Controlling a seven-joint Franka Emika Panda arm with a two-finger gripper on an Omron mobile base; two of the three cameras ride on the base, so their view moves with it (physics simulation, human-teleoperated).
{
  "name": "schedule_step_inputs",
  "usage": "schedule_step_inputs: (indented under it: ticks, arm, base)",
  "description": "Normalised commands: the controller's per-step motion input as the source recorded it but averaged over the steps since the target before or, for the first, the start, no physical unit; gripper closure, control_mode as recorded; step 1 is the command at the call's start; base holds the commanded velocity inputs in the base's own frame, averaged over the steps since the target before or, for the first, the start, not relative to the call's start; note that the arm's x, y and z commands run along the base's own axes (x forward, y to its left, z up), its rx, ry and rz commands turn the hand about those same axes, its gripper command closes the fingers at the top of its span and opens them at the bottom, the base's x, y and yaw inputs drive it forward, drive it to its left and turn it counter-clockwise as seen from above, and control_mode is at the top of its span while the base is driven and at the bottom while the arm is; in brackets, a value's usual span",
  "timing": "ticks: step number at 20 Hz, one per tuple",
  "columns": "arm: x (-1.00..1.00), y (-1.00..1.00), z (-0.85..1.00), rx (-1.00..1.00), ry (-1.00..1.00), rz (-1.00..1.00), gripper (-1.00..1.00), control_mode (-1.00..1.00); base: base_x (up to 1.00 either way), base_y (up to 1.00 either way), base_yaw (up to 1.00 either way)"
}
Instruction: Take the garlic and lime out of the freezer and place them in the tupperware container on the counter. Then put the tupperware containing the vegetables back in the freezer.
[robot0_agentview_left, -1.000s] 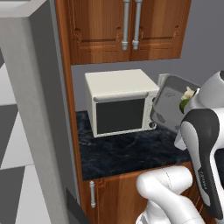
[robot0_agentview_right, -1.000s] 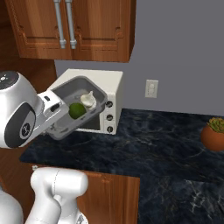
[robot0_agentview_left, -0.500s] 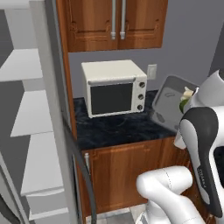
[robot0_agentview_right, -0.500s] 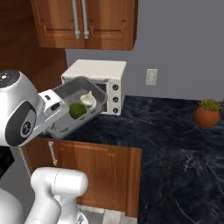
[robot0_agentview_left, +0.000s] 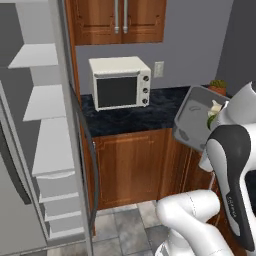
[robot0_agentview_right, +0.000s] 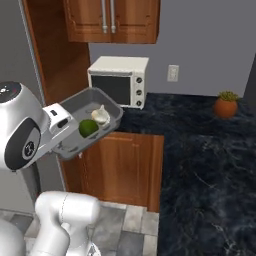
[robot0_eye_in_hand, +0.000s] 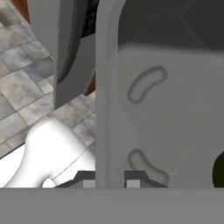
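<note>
Two vegetables, garlic (robot0_agentview_right: 101, 115) and lime (robot0_agentview_right: 88, 128), ride in the tupperware container (robot0_agentview_right: 75, 102) we carry aloft; our jaws pinch its rim; freezer (robot0_agentview_left: 37, 150) open.

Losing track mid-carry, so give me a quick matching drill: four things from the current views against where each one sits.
Things:
1. lime
2. garlic
3. toaster oven
4. potted plant

Places:
A. on the counter, far right near the wall
B. in the tupperware container, nearer the arm
C. on the counter under the wooden wall cabinets
D. in the tupperware container, beside the green item, farther from the arm

Pairs: 1-B, 2-D, 3-C, 4-A
</note>
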Motion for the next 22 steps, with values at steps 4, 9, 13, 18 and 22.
schedule_step_inputs:
  ticks: [4, 9, 13, 18, 22]
  arm:
    - [0.00, 0.00, 0.00, 0.00, 0.00, 0.00, 1.00, 1.00]
    - [0.00, 0.00, 0.00, 0.00, 0.00, 0.00, 1.00, 1.00]
    - [0.00, 0.00, 0.00, 0.00, 0.00, 0.00, 1.00, 1.00]
    - [0.00, 0.00, 0.00, 0.00, 0.00, 0.00, 1.00, 1.00]
    - [0.00, 0.00, 0.00, 0.00, 0.00, 0.00, 1.00, 1.00]
  base:
    - [-0.64, 0.00, 0.00]
    - [-0.61, 0.16, 0.01]
    - [-0.37, 0.56, 0.00]
    - [-0.08, 0.86, -0.01]
    - [0.00, 0.89, -0.02]
